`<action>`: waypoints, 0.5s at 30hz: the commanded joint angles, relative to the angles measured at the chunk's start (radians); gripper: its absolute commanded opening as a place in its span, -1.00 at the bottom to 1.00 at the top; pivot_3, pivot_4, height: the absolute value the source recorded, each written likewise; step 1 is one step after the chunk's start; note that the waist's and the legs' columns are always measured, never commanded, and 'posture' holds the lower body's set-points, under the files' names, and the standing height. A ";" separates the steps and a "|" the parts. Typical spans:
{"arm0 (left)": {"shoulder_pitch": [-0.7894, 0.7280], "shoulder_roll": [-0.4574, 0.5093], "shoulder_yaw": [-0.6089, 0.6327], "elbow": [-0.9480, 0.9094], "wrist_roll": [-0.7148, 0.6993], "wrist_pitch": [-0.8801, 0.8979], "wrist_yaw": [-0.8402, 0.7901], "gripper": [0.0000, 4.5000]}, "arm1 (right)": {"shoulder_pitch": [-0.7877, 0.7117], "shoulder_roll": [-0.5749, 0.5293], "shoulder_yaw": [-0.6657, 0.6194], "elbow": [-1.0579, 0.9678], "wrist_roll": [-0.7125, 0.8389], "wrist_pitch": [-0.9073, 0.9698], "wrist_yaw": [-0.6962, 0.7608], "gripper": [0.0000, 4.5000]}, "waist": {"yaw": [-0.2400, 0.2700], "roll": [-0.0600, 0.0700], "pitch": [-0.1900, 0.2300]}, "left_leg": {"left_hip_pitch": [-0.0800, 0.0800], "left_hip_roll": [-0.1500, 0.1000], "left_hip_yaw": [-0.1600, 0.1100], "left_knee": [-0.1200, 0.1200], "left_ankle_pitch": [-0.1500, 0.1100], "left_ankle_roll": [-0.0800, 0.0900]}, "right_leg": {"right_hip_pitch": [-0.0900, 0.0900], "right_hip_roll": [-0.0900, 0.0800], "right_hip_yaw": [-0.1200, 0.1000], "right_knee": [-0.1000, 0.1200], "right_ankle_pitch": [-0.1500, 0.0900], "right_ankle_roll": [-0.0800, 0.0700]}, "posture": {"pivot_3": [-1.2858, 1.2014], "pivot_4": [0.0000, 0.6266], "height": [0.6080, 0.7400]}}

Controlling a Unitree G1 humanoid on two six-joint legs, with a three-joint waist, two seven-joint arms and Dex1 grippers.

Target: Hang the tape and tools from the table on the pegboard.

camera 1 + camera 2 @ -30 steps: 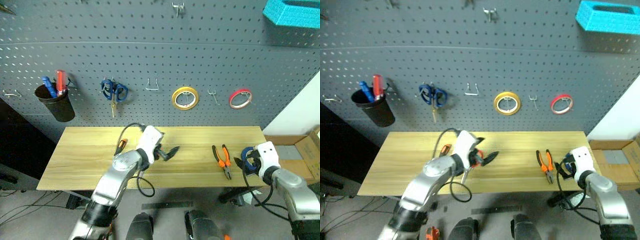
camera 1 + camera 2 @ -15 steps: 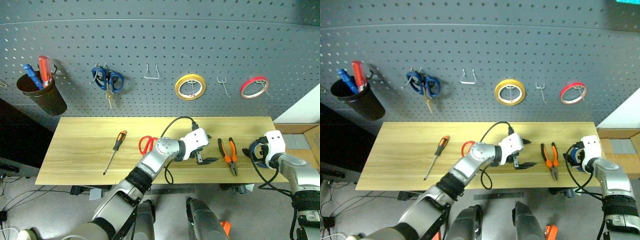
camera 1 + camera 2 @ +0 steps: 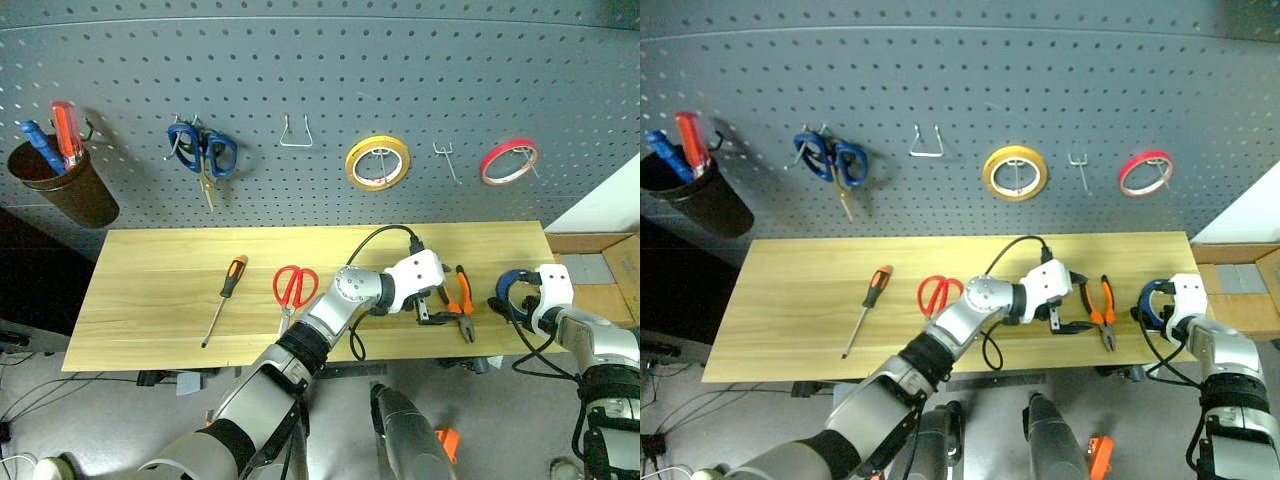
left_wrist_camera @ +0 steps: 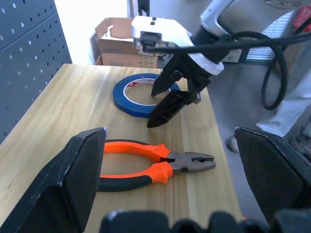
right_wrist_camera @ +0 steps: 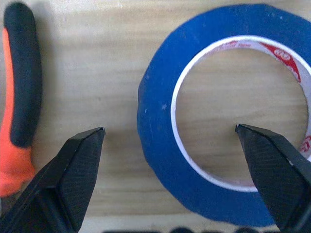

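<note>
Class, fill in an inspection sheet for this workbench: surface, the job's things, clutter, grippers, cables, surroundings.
Surface: table, light wood.
Job's things: blue tape, pliers, red scissors and screwdriver all lie on the table; none hung yet.
Clutter: nothing seen.
Grippers: left gripper open over the pliers; right gripper open, one finger inside the tape ring.
Cables: black cable loops over the left arm.
Surroundings: pegboard holds blue scissors, yellow roll, red roll, black cup.
</note>
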 commanded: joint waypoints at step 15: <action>-0.021 -0.021 0.056 -0.005 -0.015 0.005 -0.024 1.00 | -0.014 0.017 0.085 0.081 -0.058 -0.111 0.119 -0.83 | -0.002 -0.004 0.003 | 0.000 0.000 -0.001 0.000 0.000 0.000 | 0.000 0.000 0.000 0.000 0.000 0.000 | 0.06 0.25 1.00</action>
